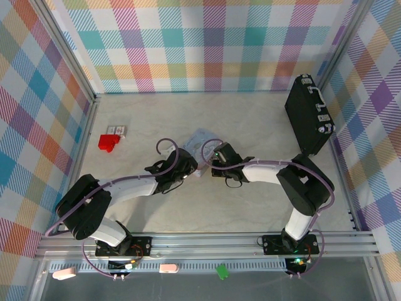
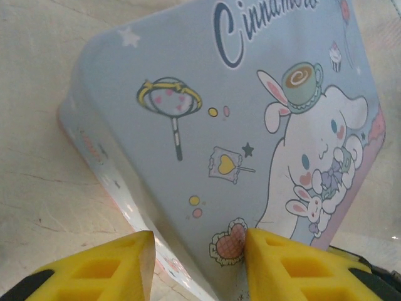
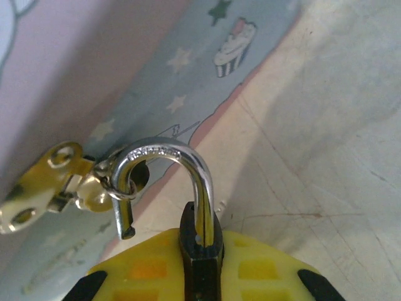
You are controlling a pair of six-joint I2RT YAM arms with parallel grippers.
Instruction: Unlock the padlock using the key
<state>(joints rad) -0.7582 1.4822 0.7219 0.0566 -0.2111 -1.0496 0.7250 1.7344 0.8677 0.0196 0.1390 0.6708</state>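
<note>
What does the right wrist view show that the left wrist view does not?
Right wrist view: the padlock, its silver shackle open at one end and hooked through the gold hasp of the tin, its dark body pinched in the right gripper. Left wrist view: the lid's cartoon print with the white dog, and the left gripper straddling a corner of the tin. Both: the tin and the pale table.

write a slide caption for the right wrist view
Right end effector grips the padlock, its open shackle hooked through the brass hasp of the tin.
</note>
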